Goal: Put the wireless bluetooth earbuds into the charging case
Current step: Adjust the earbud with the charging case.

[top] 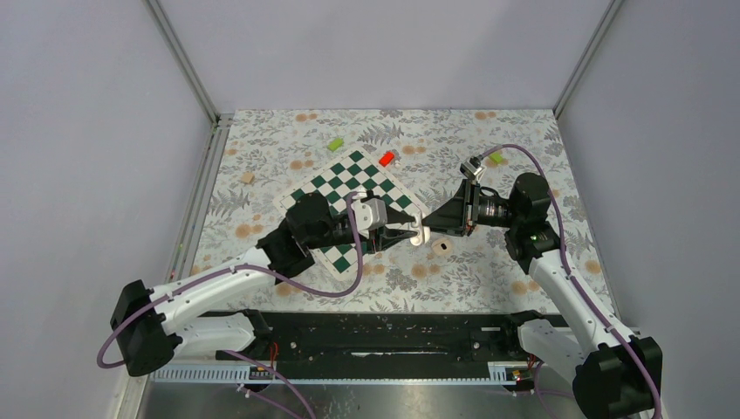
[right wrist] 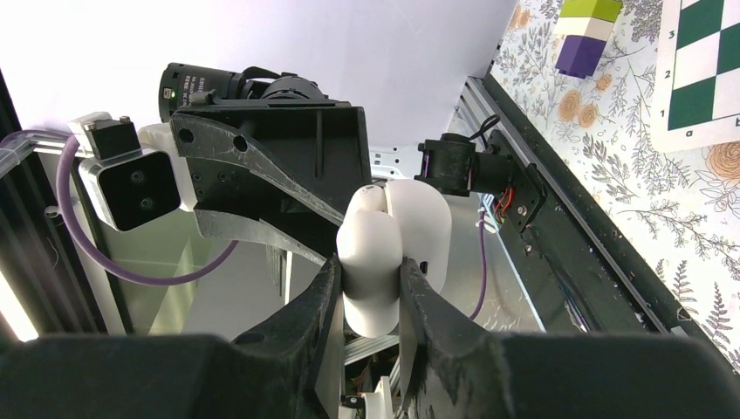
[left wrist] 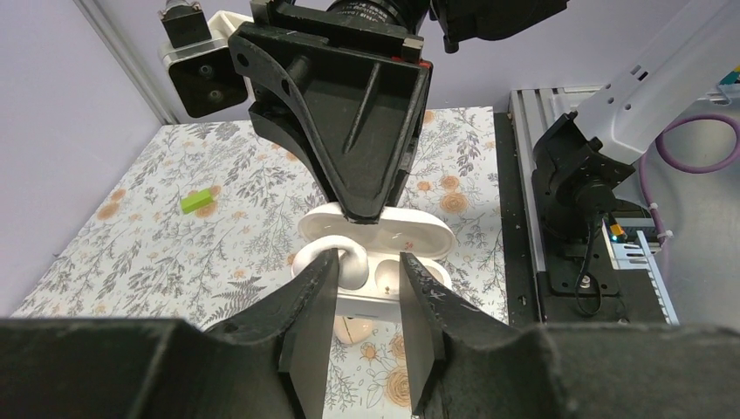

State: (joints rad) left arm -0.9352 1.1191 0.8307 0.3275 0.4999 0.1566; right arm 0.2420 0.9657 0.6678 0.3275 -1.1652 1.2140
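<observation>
The charging case [left wrist: 410, 234] looks white here. It is an open clamshell held in the air, lid up. My right gripper [right wrist: 368, 278] is shut on the case [right wrist: 384, 253] and comes down onto it in the left wrist view [left wrist: 362, 209]. One white earbud [left wrist: 351, 262] sits in the case's left socket. The right socket [left wrist: 425, 275] is empty. My left gripper [left wrist: 368, 260] is open, its fingers on either side of the earbud, the left finger [left wrist: 318, 288] next to it. In the top view both grippers, left [top: 410, 231] and right [top: 438, 224], meet at the case [top: 422, 233]. No second earbud shows.
A small beige rounded piece [top: 441, 247] lies on the floral cloth under the case, also in the left wrist view [left wrist: 353, 327]. The chessboard [top: 349, 188] lies behind the left arm. Green [top: 335, 143], red [top: 387, 158] and tan [top: 249, 177] blocks are scattered beyond it.
</observation>
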